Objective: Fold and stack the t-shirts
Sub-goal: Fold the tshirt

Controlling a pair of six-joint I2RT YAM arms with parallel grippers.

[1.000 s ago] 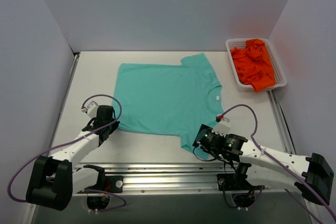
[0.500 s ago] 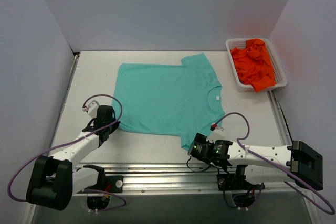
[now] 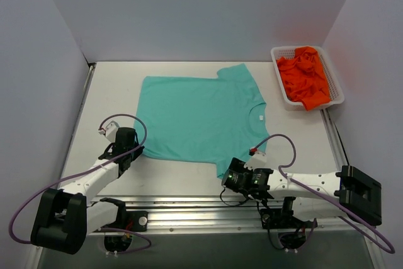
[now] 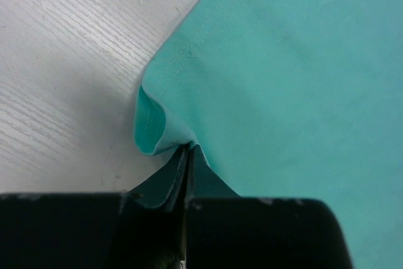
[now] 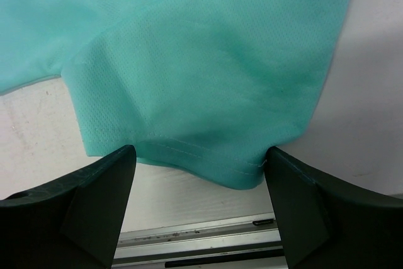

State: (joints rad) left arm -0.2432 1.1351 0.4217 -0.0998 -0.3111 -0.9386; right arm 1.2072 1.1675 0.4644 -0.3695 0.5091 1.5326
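Observation:
The teal-green t-shirt (image 3: 201,118) lies spread flat on the white table, neck to the right with a small white label (image 3: 261,118). My left gripper (image 3: 134,150) is shut on its near-left hem corner, which bunches at the jaws in the left wrist view (image 4: 165,131). My right gripper (image 3: 228,178) is open at the near sleeve's hem (image 5: 208,155), fingers (image 5: 94,200) on either side of the hem, not closed on it. Orange t-shirts (image 3: 305,75) lie crumpled in the basket.
A white mesh basket (image 3: 335,80) stands at the far right corner. The metal rail (image 3: 201,201) runs along the table's near edge, just under the right gripper. Grey walls enclose the table on three sides.
My right gripper has slid left and nearer along the front edge to the near sleeve's hem. The left gripper and the shirt have stayed put.

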